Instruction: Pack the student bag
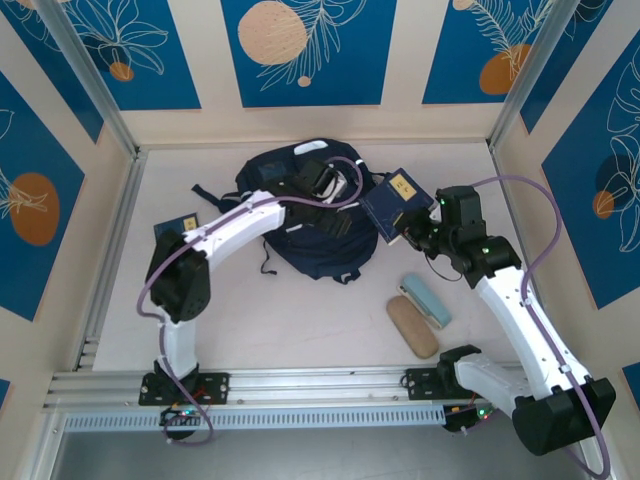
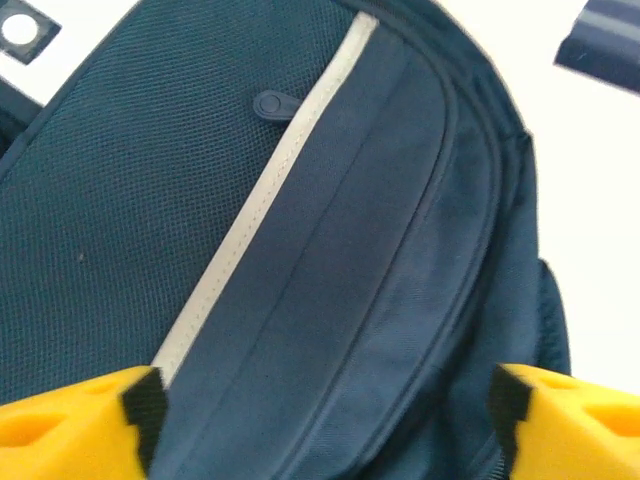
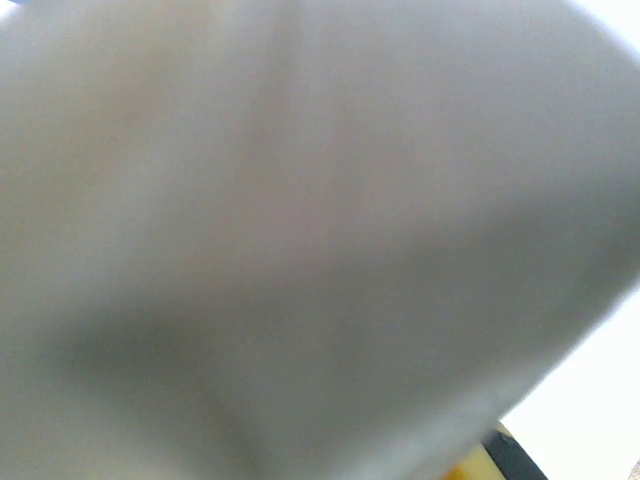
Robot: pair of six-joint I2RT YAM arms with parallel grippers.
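Closest to me, two white arms rise from a metal rail at the front edge of the pale table [image 1: 300,320]. Just beyond the right arm's base a tan oblong soft case [image 1: 412,326] lies on the table. A pale blue rectangular case [image 1: 426,303] rests right beside it, on its far side. Over on the left, a small dark blue flat book [image 1: 170,229] sits partly hidden behind the left arm's elbow.

Further in, the right gripper [image 1: 413,230] is pinched nearly closed on the edge of a navy-blue book with a yellow label [image 1: 395,200]. It holds the book tilted, just beside the right flank of the bag. Its wrist camera looks at a blurred pale grey surface [image 3: 300,250] that I can't make out.

The large navy-blue fabric student bag [image 1: 300,235] lies flat in the far middle of the table, with dark straps trailing off to its left. The left gripper [image 1: 322,181] hangs over the middle of the bag. Its yellow fingertips [image 2: 75,420] are spread wide and grasp nothing. In the wrist view the left gripper [image 2: 320,420] frames the student bag [image 2: 330,250], whose white stripe trim [image 2: 250,220] runs diagonally past a small round zip tab [image 2: 270,104].
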